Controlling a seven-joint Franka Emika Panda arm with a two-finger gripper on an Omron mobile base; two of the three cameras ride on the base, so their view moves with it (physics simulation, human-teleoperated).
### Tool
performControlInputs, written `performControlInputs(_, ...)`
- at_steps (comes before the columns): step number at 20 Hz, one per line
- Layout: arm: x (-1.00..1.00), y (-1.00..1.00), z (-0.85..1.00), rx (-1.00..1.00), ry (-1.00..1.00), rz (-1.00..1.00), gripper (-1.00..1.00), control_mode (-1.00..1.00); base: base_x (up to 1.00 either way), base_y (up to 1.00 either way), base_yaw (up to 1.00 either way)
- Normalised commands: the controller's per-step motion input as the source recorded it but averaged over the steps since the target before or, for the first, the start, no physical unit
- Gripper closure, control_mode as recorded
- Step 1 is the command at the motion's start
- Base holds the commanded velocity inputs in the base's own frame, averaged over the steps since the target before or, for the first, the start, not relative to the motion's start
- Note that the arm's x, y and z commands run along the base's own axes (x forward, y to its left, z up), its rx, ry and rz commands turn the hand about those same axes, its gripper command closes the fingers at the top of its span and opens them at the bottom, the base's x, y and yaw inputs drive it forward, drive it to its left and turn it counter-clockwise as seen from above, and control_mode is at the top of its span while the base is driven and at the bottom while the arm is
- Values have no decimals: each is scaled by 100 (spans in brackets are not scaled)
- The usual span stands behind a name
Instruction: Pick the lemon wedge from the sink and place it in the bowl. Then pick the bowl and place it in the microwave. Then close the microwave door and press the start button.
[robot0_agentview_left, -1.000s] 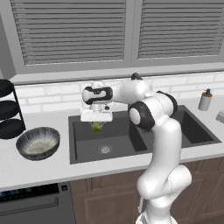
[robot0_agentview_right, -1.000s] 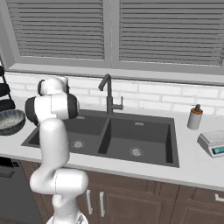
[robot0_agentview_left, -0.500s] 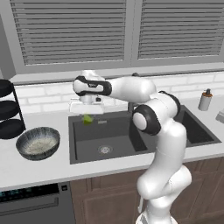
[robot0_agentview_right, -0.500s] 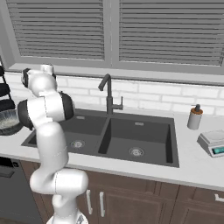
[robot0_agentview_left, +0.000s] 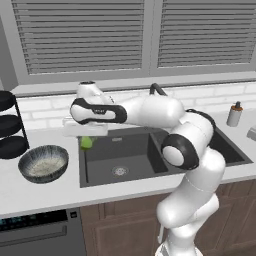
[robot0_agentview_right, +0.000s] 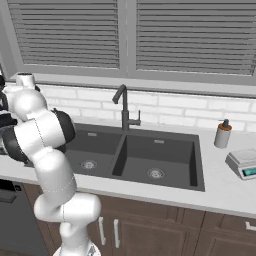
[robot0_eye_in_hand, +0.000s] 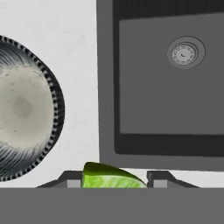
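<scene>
I hold the lemon wedge (robot0_eye_in_hand: 113, 176) pinched between the two tips of my pincer (robot0_agentview_left: 86, 142), lifted clear of the sink (robot0_agentview_left: 150, 155) and hanging over its left rim — just short of the bowl (robot0_agentview_left: 43, 163), which sits on the counter (robot0_agentview_left: 45, 192) beside the basin. Seen from the hand, the bowl lies off to one side with a strip of pale counter between it and the sink edge, so I judge the carry only part done. To do this step well, I should keep the grip as it is, travel on until the cream middle of the bowl sits squarely under the wedge, lower close to it — then let go, so the small piece cannot bounce out or catch the rim.
</scene>
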Motion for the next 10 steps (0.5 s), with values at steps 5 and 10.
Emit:
performControlInputs(5,3,59,11,0,-5,-10,100,-100,0,0,0)
performControlInputs(10,39,64,0,0,3,-8,100,-100,0,0,0)
